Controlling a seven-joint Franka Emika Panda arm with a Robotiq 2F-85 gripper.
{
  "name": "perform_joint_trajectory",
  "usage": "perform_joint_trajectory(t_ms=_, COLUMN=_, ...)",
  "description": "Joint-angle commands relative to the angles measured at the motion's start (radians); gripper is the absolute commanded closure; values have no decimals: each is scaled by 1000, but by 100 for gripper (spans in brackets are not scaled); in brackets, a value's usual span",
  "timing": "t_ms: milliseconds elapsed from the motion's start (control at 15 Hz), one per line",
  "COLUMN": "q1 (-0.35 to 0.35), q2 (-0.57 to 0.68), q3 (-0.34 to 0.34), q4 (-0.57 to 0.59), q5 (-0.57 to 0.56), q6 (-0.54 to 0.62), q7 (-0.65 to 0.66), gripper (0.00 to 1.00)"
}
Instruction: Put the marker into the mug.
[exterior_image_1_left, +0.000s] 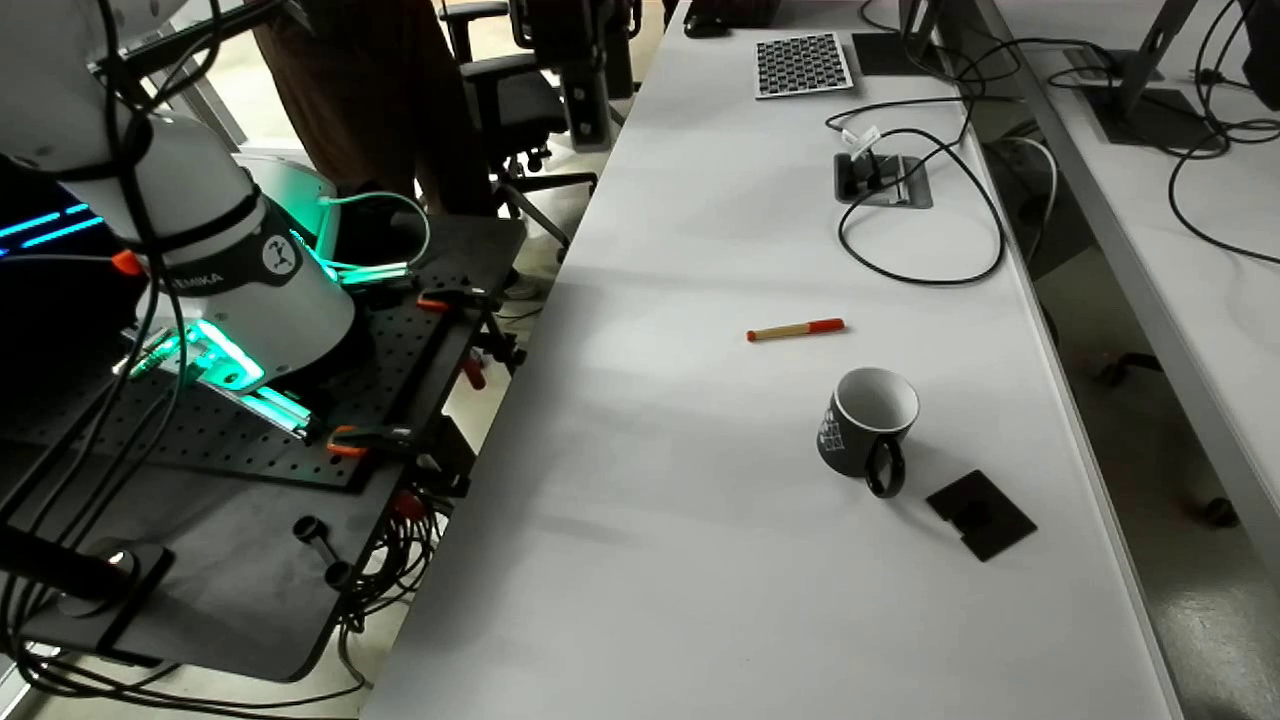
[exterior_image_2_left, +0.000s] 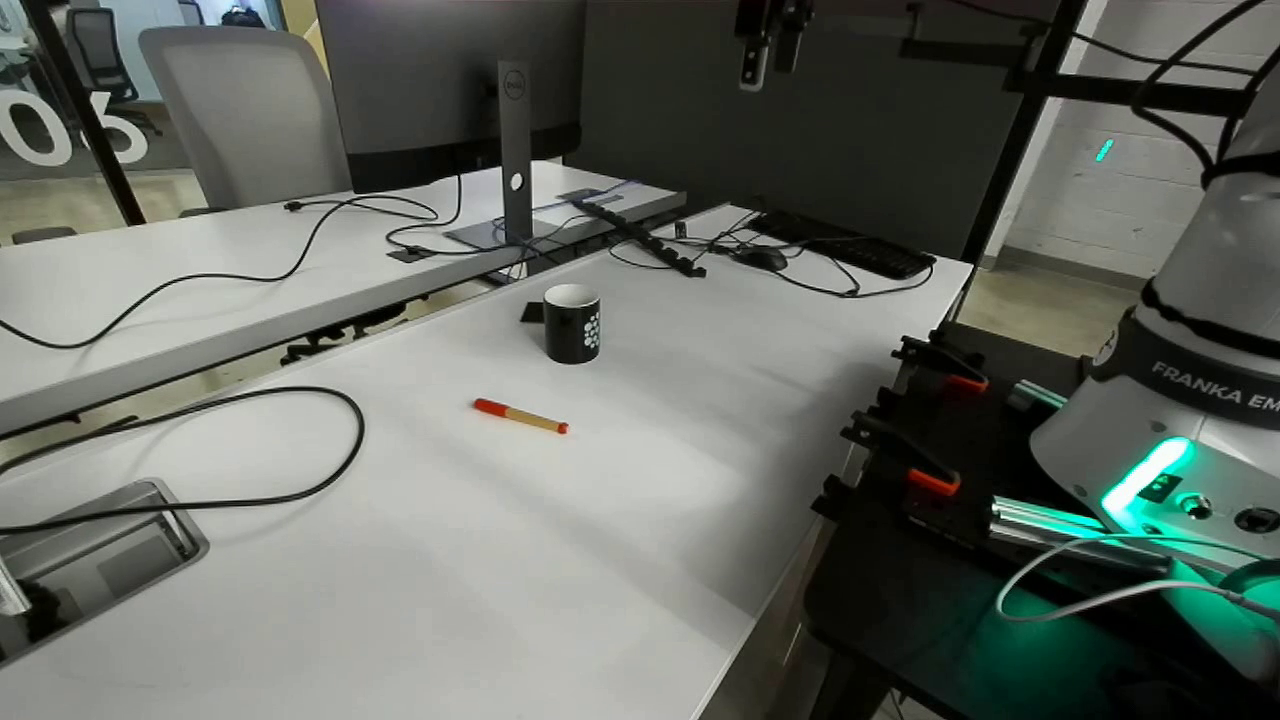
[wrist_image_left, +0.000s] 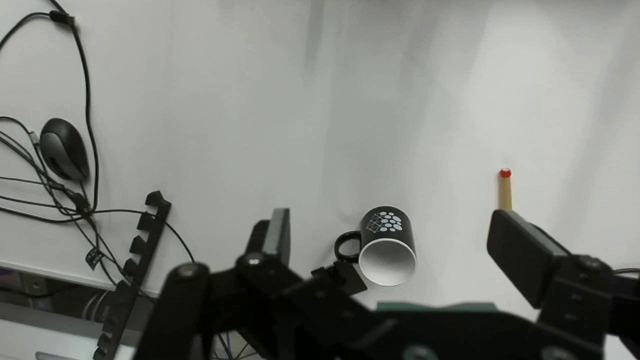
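The marker (exterior_image_1_left: 795, 330) lies flat on the white table, tan with red ends. It also shows in an exterior view (exterior_image_2_left: 521, 416). In the wrist view the marker (wrist_image_left: 506, 192) is partly hidden behind the right finger. The black mug (exterior_image_1_left: 848, 440) stands upright a short way from it, white inside. The mug also shows in an exterior view (exterior_image_2_left: 572, 335), and in the wrist view the mug (wrist_image_left: 387, 225) appears between the fingers, well below them. My gripper (wrist_image_left: 392, 222) is wide open and empty, high above the table; it shows at the top of an exterior view (exterior_image_2_left: 770, 60).
A flat black square piece (exterior_image_1_left: 982, 515) lies beside the mug. A cable loop (exterior_image_1_left: 925, 280) and a grey socket box (exterior_image_1_left: 905, 185) are farther along the table. A mouse (wrist_image_left: 64, 149), cables and a black toothed strip (wrist_image_left: 142, 255) lie left in the wrist view.
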Motion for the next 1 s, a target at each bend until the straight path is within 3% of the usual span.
perform_joint_trajectory(t_ms=0, q1=7, q2=106, q3=41, q4=87, q5=-45, q6=-2, q7=84, gripper=0)
perform_joint_trajectory(t_ms=933, q1=24, q2=159, q3=46, q4=95, q5=-67, q6=18, q7=112, gripper=0)
